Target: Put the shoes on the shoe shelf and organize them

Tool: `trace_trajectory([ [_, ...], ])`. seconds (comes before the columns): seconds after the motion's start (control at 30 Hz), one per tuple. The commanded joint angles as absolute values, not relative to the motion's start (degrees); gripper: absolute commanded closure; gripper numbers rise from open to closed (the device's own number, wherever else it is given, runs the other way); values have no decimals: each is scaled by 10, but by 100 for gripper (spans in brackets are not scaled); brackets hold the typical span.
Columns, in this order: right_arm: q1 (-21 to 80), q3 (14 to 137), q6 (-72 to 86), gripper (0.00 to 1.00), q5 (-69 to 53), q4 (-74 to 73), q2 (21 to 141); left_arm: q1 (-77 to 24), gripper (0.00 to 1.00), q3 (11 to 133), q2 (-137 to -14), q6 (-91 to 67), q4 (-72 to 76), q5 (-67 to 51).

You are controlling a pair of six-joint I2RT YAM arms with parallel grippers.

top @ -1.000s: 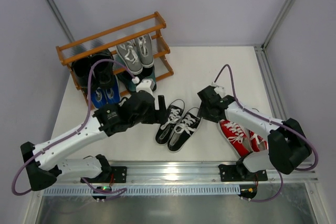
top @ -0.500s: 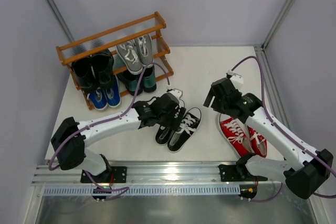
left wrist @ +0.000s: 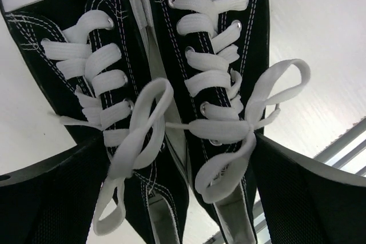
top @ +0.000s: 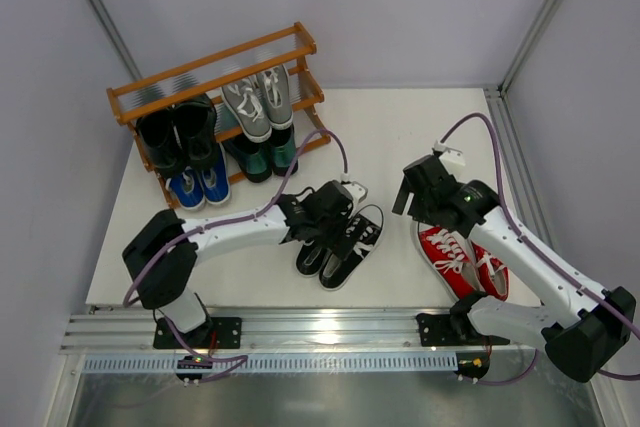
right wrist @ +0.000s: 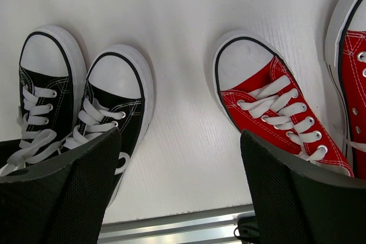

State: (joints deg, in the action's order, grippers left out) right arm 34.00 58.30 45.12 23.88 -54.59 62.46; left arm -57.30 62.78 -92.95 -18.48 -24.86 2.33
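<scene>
The black-and-white lace-up sneakers [top: 342, 245] stand side by side on the white table. My left gripper [top: 336, 223] is open right above them. In the left wrist view [left wrist: 180, 195] its two fingers straddle the pair [left wrist: 211, 55] at the heel end, gripping nothing. The red sneakers [top: 462, 259] lie at the front right. My right gripper [top: 412, 199] is open and empty, hovering over bare table [right wrist: 180, 190] between the black-and-white pair [right wrist: 108, 107] and a red sneaker [right wrist: 269, 107]. The shoe shelf [top: 300, 42] holds grey sneakers [top: 258, 99], black loafers [top: 180, 135], blue sneakers [top: 200, 185] and dark green loafers [top: 265, 155].
The shelf's top tier [top: 190, 75] holds nothing. A metal rail [top: 330, 332] runs along the table's near edge, also seen in the right wrist view [right wrist: 171, 227]. Grey walls close in on the left, back and right.
My left gripper has moved from near the shelf rightward over the black-and-white sneakers and lowered around them. My right arm has risen and shifted slightly right.
</scene>
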Motion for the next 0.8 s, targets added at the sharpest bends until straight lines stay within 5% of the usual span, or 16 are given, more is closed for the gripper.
trace_trajectory([
  [0.0, 338, 582, 440, 14, 250, -553, 607, -575, 0, 631, -952, -156, -215, 14],
  [0.13, 338, 579, 439, 15, 255, -558, 599, -576, 0, 620, -981, -156, -183, 4],
  [0.2, 338, 577, 438, 15, 257, -562, 594, -575, 10, 614, -998, -160, -165, 2],
  [0.33, 336, 571, 435, 17, 258, -564, 584, -575, 61, 608, -1030, -175, -149, -38],
  [0.37, 335, 570, 435, 17, 258, -565, 582, -575, 83, 606, -1031, -179, -148, -42],
  [0.43, 334, 568, 434, 18, 260, -567, 575, -575, 100, 599, -1015, -199, -147, -40],
  [0.77, 330, 562, 426, 21, 258, -562, 563, -602, 100, 622, -868, -301, -250, 118],
])
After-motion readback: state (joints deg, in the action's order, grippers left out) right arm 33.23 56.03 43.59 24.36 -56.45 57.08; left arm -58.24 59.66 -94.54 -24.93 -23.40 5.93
